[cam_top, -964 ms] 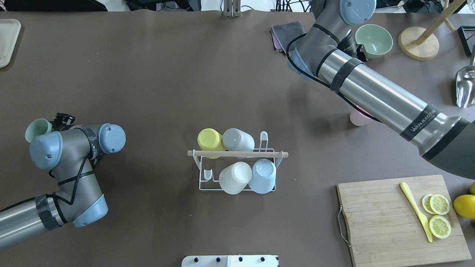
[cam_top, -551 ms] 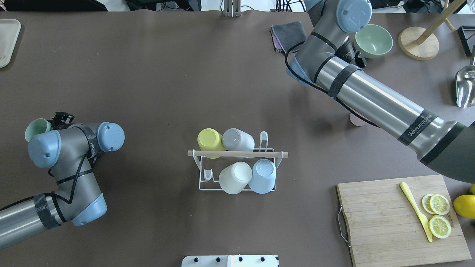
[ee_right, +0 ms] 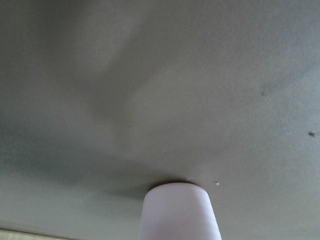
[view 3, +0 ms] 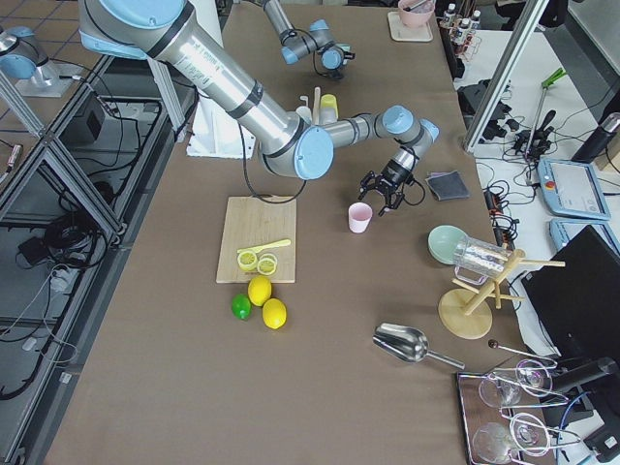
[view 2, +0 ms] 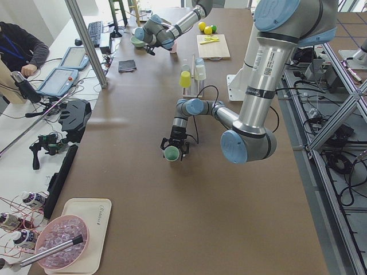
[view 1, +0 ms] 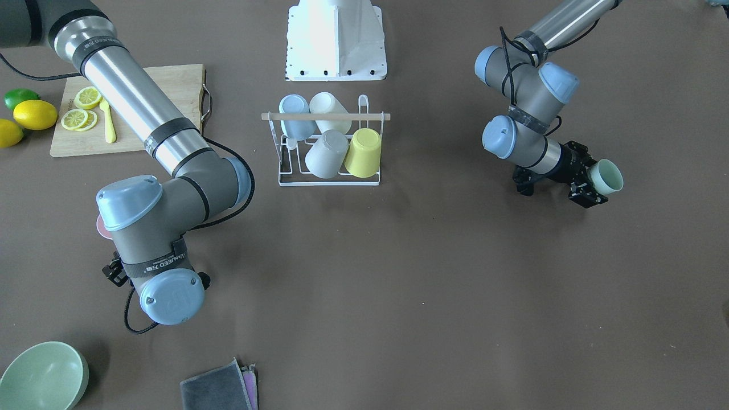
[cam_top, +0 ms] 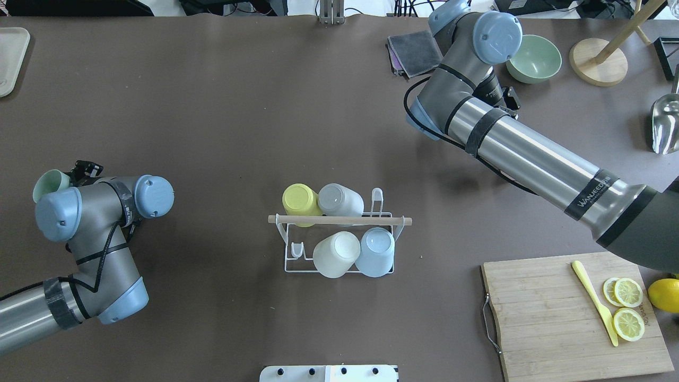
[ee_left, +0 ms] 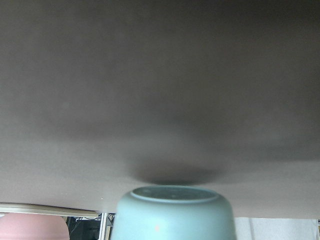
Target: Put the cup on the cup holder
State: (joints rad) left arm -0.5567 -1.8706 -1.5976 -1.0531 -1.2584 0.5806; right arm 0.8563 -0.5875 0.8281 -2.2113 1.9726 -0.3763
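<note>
The cup holder (cam_top: 339, 219) (view 1: 326, 116) stands mid-table and carries yellow (cam_top: 299, 200), grey (cam_top: 339, 200), white (cam_top: 336, 254) and light blue (cam_top: 375, 252) cups. Two of its prongs are bare. My left gripper (view 1: 586, 183) is almost fully open around a pale green cup (view 1: 607, 176) (cam_top: 46, 183) and holds it on its side, low over the table at the left. A pink cup (view 3: 359, 217) (view 1: 101, 225) stands upright on the table. My right gripper (view 3: 387, 189) is just beyond it and apart from it. Its fingers are open.
A cutting board (cam_top: 551, 318) with lemon slices and a yellow knife lies front right, a lemon (cam_top: 663, 294) beside it. A green bowl (cam_top: 533, 58), grey cloth (cam_top: 414, 50), wooden stand (cam_top: 599, 61) and metal scoop (cam_top: 666, 124) are at the far right.
My right arm has shifted a little toward the near edge, and the pink cup is now hidden under it in the overhead view. My left arm drifted slightly left with the green cup.
</note>
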